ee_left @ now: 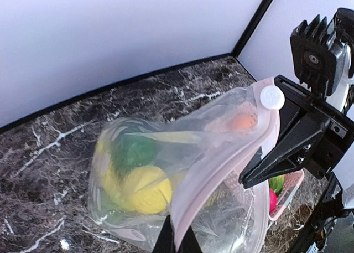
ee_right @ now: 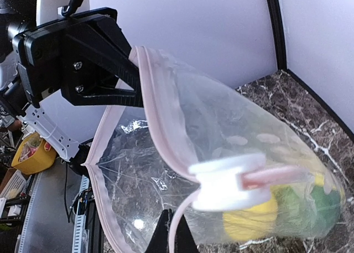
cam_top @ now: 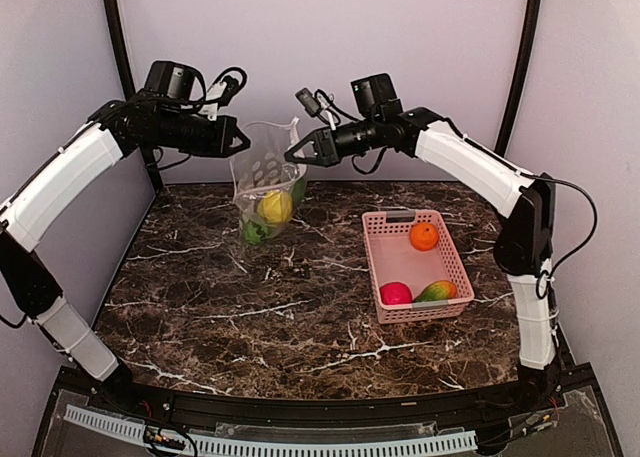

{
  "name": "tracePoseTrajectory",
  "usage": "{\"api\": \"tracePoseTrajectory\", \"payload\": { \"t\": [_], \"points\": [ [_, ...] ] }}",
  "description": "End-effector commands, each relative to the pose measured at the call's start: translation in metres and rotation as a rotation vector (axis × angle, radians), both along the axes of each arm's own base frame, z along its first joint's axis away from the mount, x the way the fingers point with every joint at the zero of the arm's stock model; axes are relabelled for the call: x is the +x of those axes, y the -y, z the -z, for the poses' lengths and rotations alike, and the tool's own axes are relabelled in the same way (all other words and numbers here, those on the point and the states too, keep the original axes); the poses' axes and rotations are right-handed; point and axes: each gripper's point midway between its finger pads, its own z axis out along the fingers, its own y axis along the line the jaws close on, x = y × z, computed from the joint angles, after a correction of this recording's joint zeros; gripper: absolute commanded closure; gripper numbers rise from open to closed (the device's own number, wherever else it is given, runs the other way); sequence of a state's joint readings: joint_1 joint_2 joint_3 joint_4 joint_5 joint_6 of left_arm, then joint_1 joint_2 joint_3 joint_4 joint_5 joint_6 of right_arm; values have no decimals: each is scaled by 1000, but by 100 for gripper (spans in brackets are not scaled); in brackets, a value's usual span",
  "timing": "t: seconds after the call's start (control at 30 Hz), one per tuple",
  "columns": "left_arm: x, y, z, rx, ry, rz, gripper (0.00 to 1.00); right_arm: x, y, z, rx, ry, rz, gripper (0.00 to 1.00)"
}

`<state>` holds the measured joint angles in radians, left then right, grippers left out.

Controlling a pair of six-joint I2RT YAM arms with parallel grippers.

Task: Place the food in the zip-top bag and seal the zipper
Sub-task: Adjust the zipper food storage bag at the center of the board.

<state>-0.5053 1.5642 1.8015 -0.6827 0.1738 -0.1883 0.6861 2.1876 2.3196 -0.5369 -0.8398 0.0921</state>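
1. A clear, soft, dotted bag (cam_top: 265, 182) hangs over the dark marbled surface (cam_top: 250, 307), its mouth open.
2. The left pincer (cam_top: 238, 140) and right pincer (cam_top: 297, 152) each clamp the bag's rim.
3. Inside are a round lemon (cam_top: 275, 207) and green pieces (cam_top: 256, 231).
4. Nearby, a pink lattice basket (cam_top: 371, 257) holds an orange (cam_top: 423, 236), red fruit (cam_top: 396, 293) and mango (cam_top: 437, 291).

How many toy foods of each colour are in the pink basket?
orange: 1
red-pink fruit: 1
orange-green mango: 1
Total in the basket: 3
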Motion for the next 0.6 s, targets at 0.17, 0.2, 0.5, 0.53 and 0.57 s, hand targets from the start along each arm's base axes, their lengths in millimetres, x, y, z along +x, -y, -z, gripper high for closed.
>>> {"api": "tracePoseTrajectory", "payload": {
  "t": [0.17, 0.2, 0.5, 0.53, 0.57],
  "points": [
    [-33, 71, 125, -14, -330, 229, 99, -33, 44, 69, -112, -204, -43, 86],
    [-35, 76, 128, -11, -338, 241, 99, -38, 50, 73, -127, -219, -47, 84],
    [-35, 103, 125, -72, -322, 271, 99, -62, 136, 55, -287, -14, 62, 45],
    [-34, 105, 121, -85, -311, 271, 99, -61, 146, 62, -321, -6, 74, 45],
    [-34, 106, 116, -95, -301, 275, 99, -61, 155, 69, -351, 9, 84, 46]
  ]
}}
